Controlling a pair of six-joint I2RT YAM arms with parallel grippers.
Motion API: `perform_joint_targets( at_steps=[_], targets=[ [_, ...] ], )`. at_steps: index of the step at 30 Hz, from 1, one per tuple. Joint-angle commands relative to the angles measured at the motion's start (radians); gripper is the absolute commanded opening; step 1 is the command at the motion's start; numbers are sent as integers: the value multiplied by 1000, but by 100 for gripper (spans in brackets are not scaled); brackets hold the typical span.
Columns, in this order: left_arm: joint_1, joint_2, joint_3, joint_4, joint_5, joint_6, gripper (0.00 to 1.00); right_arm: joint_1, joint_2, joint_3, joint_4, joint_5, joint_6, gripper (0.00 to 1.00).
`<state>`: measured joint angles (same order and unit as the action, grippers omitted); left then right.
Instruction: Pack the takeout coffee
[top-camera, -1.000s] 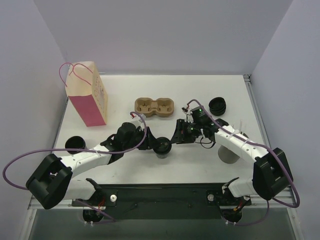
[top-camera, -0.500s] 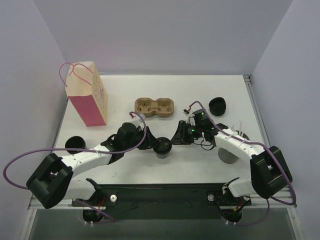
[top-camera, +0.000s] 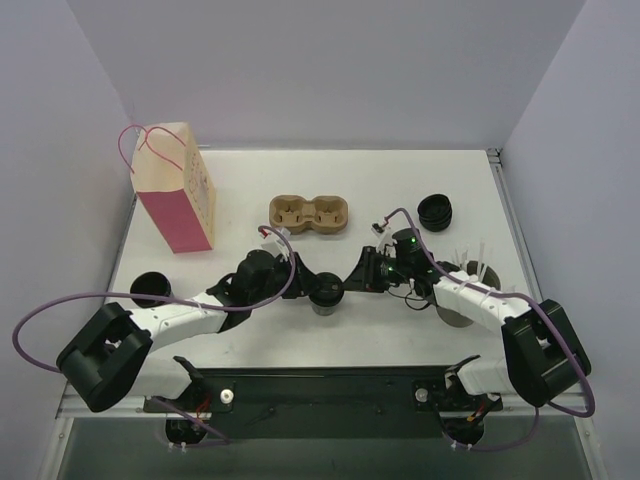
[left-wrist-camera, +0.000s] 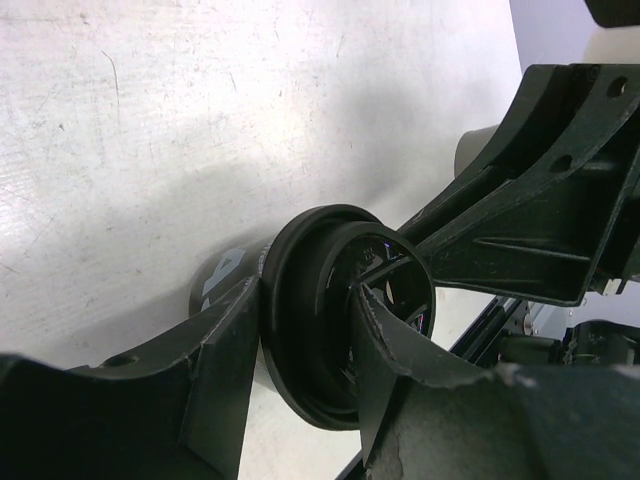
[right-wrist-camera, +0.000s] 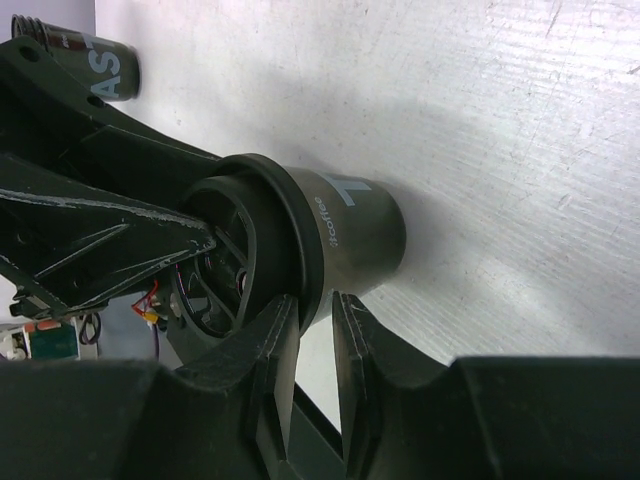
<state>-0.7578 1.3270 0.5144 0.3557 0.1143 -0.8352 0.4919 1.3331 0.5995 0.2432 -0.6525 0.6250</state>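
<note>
Left gripper clamps a black coffee cup upright at mid-table, while the right gripper pinches the rim of its lid.
Both arms reach low and inward, meeting at the cup from opposite sides. A brown pulp tray lies behind the cup, apart from it. A pink paper bag stands far left, with a second black cup near the left edge. A stack of lids sits far right, and the right forearm partly hides a grey cylinder.

Two black cups, the second at the left edge; one two-well pulp tray; one pink paper bag; one stack of black lids; one grey cylinder; two robot arms.
</note>
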Motion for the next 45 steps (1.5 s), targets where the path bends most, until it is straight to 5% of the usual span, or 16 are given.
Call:
perform_joint_targets(
  at_steps=[1, 17, 30, 45],
  targets=[
    [-64, 89, -80, -164, -2, -10, 47, 25, 48, -60, -74, 42, -77, 21],
    [-113, 28, -120, -179, -100, -79, 45, 4, -115, 77, -194, 34, 25, 35],
    [-146, 3, -125, -198, -156, -105, 45, 19, -209, 2, -159, -9, 104, 35],
    [-170, -66, -136, -256, -238, -159, 44, 77, -408, -92, -268, 188, 249, 37]
  ],
)
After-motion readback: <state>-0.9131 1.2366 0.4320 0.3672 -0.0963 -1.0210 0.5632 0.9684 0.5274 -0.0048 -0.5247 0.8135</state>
